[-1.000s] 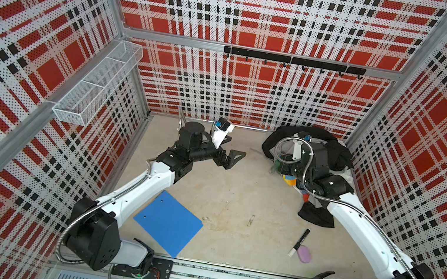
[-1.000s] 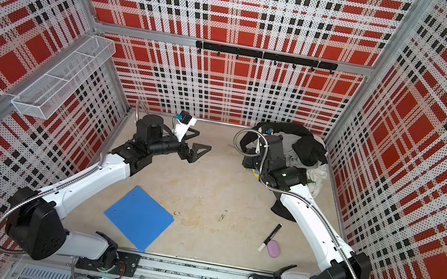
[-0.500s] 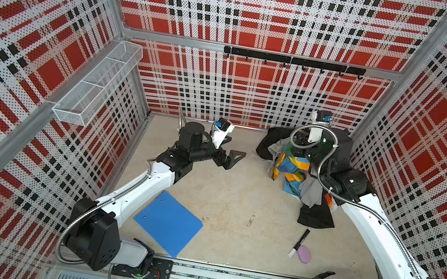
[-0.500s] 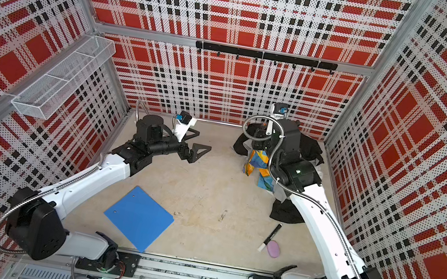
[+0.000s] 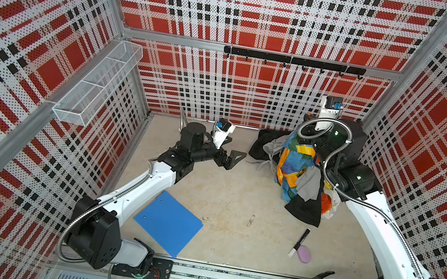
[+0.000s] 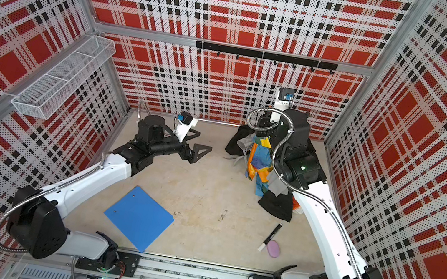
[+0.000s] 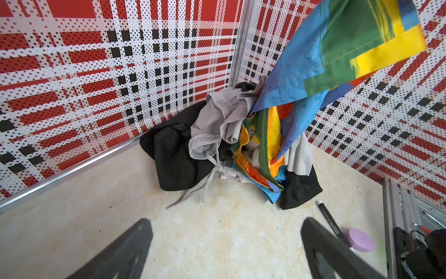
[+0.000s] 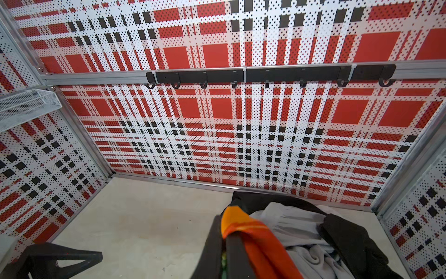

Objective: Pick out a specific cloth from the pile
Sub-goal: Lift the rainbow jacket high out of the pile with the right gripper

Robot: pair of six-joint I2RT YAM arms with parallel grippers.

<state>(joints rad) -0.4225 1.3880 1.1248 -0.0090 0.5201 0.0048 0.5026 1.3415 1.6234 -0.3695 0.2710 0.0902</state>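
The right gripper (image 8: 225, 233) is clamped on an orange edge of the large, thin, shiny rainbow-patched cloth (image 5: 293, 161). The cloth hangs from it, with its lower end among the rumpled pile of black, grey and white clothes (image 7: 173, 157) in the far right corner of the beige floor (image 5: 236, 198). The left gripper (image 7: 226, 223) hovers with its jaws wide apart near the floor's far edge, clear of the pile.

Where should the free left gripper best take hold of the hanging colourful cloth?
Probably the edge of the colourful cloth facing the left gripper, coming sideways over the table: that edge hangs free, while grey and black clothes cling behind.
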